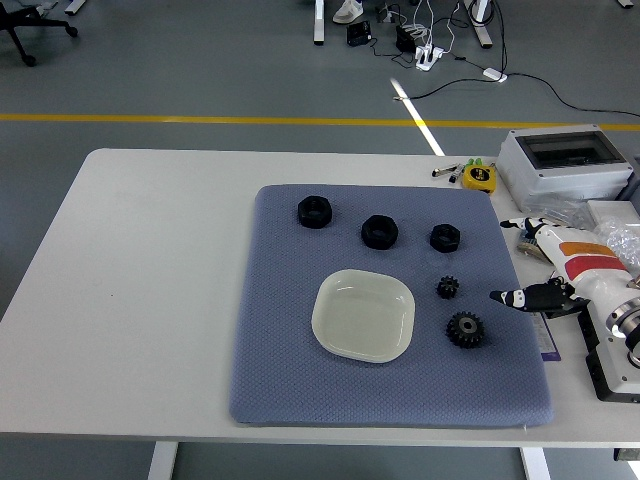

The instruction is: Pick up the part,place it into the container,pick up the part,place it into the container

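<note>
On the blue mat [285,380] lie two black gears: a small one [447,288] and a larger one [465,328] just below it. Left of them sits an empty cream square dish [330,292]. Three black hex nuts [316,211] [379,231] [445,237] form a row along the mat's far half. My right hand [518,297] comes in from the right edge. Its black fingers stretch out to the left and hold nothing, and their tips hover over the mat's right border, a little right of the two gears. My left arm does not show.
A grey box with a clear lid [565,160] stands at the table's back right, with a yellow tape measure [480,177] and markers [447,171] beside it. Clear plastic bags [560,213] lie right of the mat. The white table [150,260] extends left.
</note>
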Tool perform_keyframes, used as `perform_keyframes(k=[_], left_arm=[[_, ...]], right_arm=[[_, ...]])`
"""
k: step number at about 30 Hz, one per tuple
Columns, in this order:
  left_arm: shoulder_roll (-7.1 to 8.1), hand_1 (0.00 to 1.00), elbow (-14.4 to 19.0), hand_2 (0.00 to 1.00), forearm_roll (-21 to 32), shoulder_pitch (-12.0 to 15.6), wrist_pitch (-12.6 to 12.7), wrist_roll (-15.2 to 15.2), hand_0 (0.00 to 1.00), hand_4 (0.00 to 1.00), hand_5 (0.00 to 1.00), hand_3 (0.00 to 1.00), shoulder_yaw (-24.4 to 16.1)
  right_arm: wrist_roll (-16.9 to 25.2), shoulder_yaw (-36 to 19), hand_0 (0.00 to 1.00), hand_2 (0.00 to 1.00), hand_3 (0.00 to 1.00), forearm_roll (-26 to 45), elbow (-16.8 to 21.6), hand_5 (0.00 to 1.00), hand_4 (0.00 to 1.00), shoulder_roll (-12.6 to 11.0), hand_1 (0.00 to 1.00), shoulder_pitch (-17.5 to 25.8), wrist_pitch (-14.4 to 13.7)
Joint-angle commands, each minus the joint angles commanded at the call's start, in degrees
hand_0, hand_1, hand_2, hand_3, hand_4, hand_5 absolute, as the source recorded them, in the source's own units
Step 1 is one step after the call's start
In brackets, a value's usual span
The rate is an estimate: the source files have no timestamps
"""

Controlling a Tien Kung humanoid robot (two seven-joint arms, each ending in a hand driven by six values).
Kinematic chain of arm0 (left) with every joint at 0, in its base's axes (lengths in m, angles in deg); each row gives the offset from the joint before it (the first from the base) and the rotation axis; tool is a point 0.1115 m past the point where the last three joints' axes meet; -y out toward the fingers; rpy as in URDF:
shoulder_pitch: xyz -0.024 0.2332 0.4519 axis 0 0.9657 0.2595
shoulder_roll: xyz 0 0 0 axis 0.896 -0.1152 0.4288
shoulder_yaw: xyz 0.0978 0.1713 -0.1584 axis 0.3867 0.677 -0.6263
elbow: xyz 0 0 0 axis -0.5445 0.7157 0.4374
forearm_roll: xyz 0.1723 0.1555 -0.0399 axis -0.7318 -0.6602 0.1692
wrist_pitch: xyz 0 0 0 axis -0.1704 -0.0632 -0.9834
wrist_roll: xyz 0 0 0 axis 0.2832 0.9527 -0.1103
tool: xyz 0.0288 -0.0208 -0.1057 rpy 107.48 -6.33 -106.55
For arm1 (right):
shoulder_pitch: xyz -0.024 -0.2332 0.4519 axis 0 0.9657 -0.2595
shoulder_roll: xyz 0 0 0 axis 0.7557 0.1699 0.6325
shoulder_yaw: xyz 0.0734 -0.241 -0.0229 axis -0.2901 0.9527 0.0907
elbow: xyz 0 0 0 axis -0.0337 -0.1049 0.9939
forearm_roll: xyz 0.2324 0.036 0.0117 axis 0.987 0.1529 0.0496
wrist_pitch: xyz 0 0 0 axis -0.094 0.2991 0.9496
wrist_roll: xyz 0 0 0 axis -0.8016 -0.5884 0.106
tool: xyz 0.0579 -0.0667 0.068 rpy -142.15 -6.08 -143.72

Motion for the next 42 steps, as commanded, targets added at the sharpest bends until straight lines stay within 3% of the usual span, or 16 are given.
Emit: perform_keyframes(k=[4,7,8,16,26,27,31,32,42], left_arm=[[0.0,0.668,0.0,0.698,-0.07,0.0,-0.02,0.0,0.689,0.639,0.572,0.558,-0.1],[0.03,0.668,0.0,0.698,-0.64,0.01,-0.15,-0.1,0.689,0.639,0.572,0.558,-0.24],[0.04,0.667,0.0,0.698,-0.62,0.02,-0.18,-0.09,0.689,0.638,0.571,0.557,-0.16],[0.05,0.665,0.0,0.698,-1.61,-0.13,-0.48,-0.19,0.689,0.638,0.572,0.557,-0.17],[0.05,0.663,0.0,0.697,-2.83,0.0,-0.91,-0.35,0.688,0.638,0.572,0.558,0.04],[0.08,0.661,0.0,0.697,-2.68,0.04,-0.93,-0.31,0.687,0.638,0.575,0.556,0.22],[0.11,0.661,0.0,0.697,-2.65,0.15,-1.03,-0.31,0.687,0.638,0.575,0.556,0.45],[0.11,0.66,0.0,0.695,-2.59,0.16,-1.05,-0.3,0.687,0.637,0.574,0.557,0.56],[0.28,0.658,0.0,0.695,-2.64,0.43,-1.2,-0.34,0.687,0.637,0.576,0.558,0.89]], right_arm=[[1.21,2.57,0.721,0.815,0.834,-5.19,0.89,0.329,0.998,-0.93,0.755,-1.28,3.81],[1.75,4.96,0.721,0.815,0.834,-5.12,1.7,0.329,0.998,-1.59,0.755,-2.38,4.98],[1.86,5.75,0.698,0.782,0.791,-5.06,1.89,0.331,0.998,-1.78,0.715,-2.76,4.91],[2.91,11.92,0.693,0.774,0.789,-3.41,1.05,0.34,0.998,-2.25,0.71,-5.7,4.07],[4.57,17.46,0.67,0.754,0.766,3.55,-5.39,0.356,0.996,-1.09,0.698,-10.04,-0.62],[4.59,17.88,0.657,0.738,0.662,4.17,-6.05,0.399,0.931,-0.92,0.686,-10.41,-1.13],[4.67,19.78,0.657,0.738,0.662,6.36,-8.38,0.399,0.931,-0.3,0.686,-11.99,-2.58],[4.8,20.19,0.649,0.731,0.61,6.85,-8.83,0.44,0.897,-0.17,0.679,-12.23,-2.75],[5.56,22.34,0.644,0.725,0.606,10.29,-13.2,0.435,0.892,1.29,0.675,-13.51,-3.9]])
